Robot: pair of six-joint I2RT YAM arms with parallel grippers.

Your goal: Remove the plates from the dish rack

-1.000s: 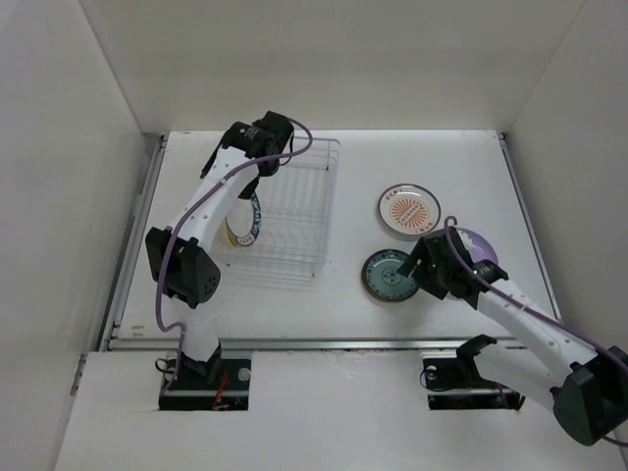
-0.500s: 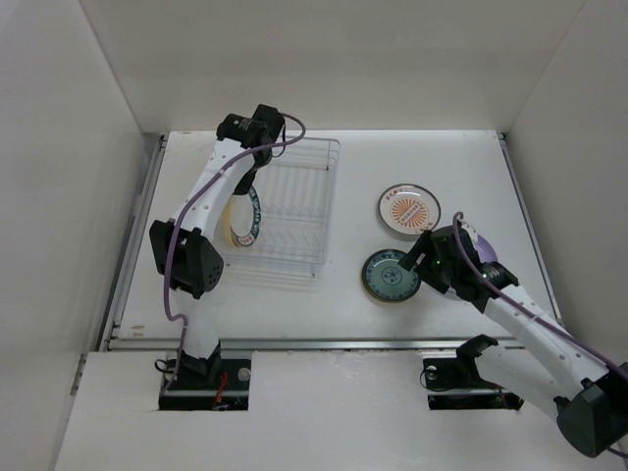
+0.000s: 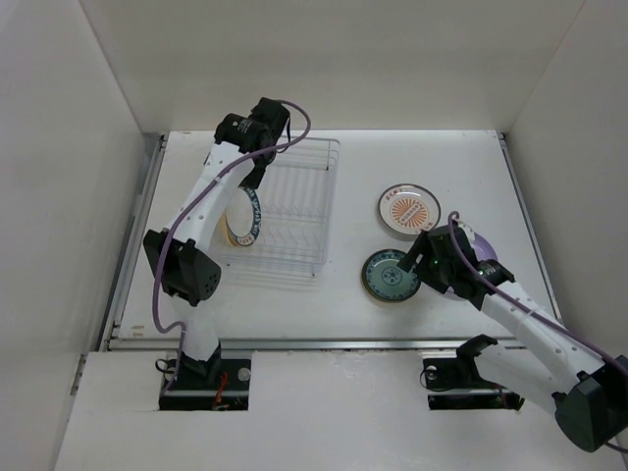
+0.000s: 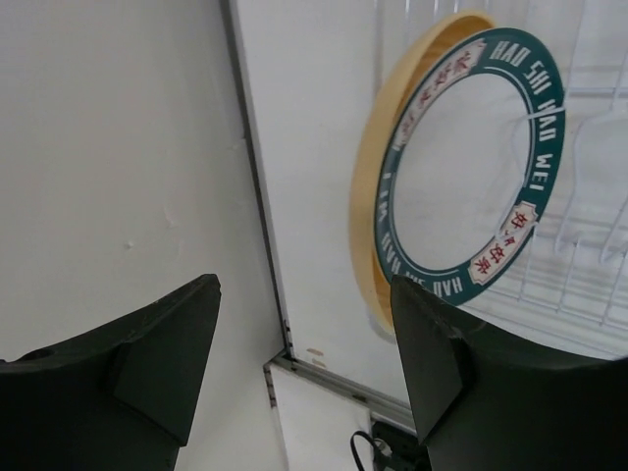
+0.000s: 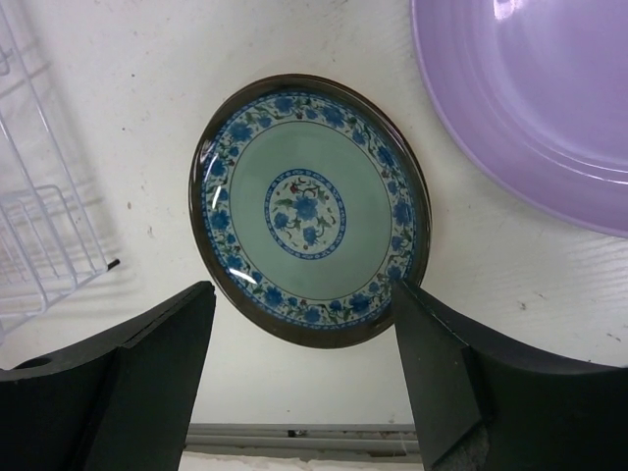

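Note:
Two plates stand upright at the left end of the white wire dish rack (image 3: 299, 211): a white plate with a dark green lettered rim (image 3: 252, 216) (image 4: 461, 167) and a pale yellow plate (image 3: 232, 233) (image 4: 371, 206) behind it. My left gripper (image 3: 253, 175) (image 4: 304, 334) hangs open above them, a little apart, holding nothing. A teal patterned plate (image 3: 390, 276) (image 5: 309, 211), a lavender plate (image 3: 483, 245) (image 5: 540, 98) and a white plate with red marks (image 3: 409, 209) lie flat on the table. Over the teal plate's near edge my right gripper (image 3: 420, 260) (image 5: 304, 324) is open and empty.
White walls close in the table on the left, back and right. The left wall and a metal table rail (image 4: 270, 294) run close beside the standing plates. Rack wires (image 5: 44, 235) show at the left of the right wrist view.
The left wrist has turned and shifted slightly over the rack's far left corner. The right arm has barely moved and is still over the teal plate's edge.

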